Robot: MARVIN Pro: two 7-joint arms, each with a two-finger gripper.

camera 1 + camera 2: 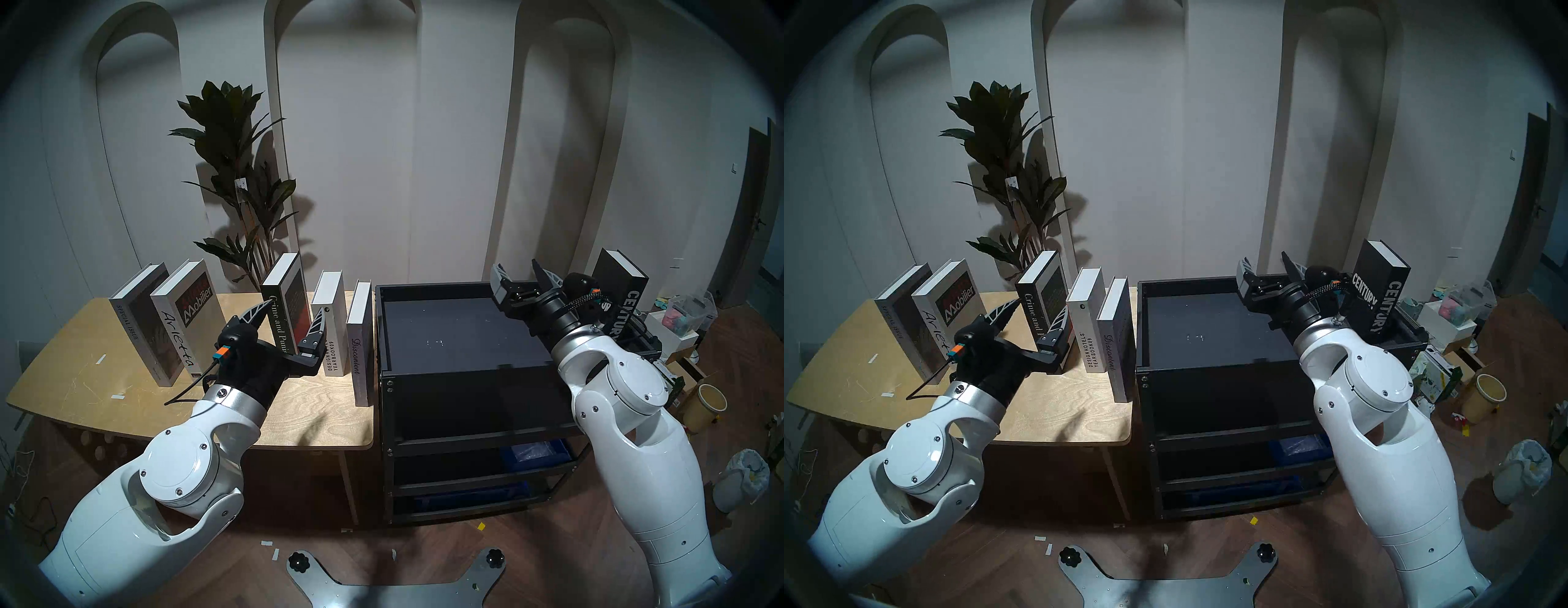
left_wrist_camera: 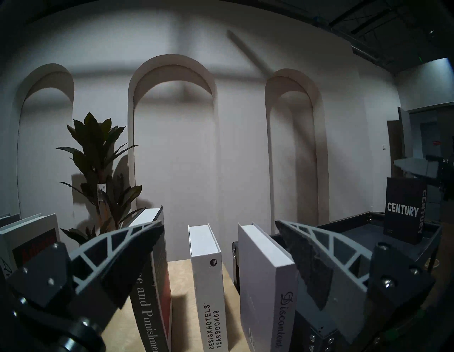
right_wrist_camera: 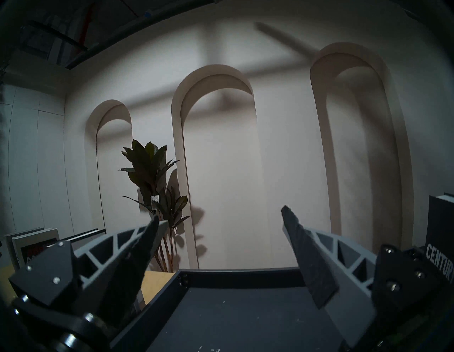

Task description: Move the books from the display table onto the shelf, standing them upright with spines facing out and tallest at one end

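The display table (image 1: 85, 382) is spreading wide and pale across the scene's left, and butted against its right edge the black shelf (image 1: 379, 293) is standing with its dark top tray nearly bare. On that tray, at the corner farthest from the table, the black CENTURY book (image 1: 628, 314) is already standing upright, spine out, so one of six looks done. Back on the table, five books are waiting upright in a loose row: SPECIAL ISSUE (image 1: 127, 327) farthest from the shelf, then Arietta (image 1: 180, 335), then Crime and Punishment (image 1: 278, 314), the white Design Hotels yearbook (image 1: 333, 348), and Discontent (image 1: 358, 356) right at the table's shelf-side edge. The left gripper (image 1: 292, 316) is hovering above the table in front of that row, jaws spread wide and holding nothing, one finger before Crime and Punishment and the other before the yearbook; the left wrist view is showing the yearbook between the fingertips. The right gripper (image 1: 519, 276) is hanging over the shelf tray just beside CENTURY, also splayed open and empty. By my reading, the step in hand is the reach for the second book. The next move is calling for the left fingers to straddle one cover pair squarely without nudging the neighbours over.
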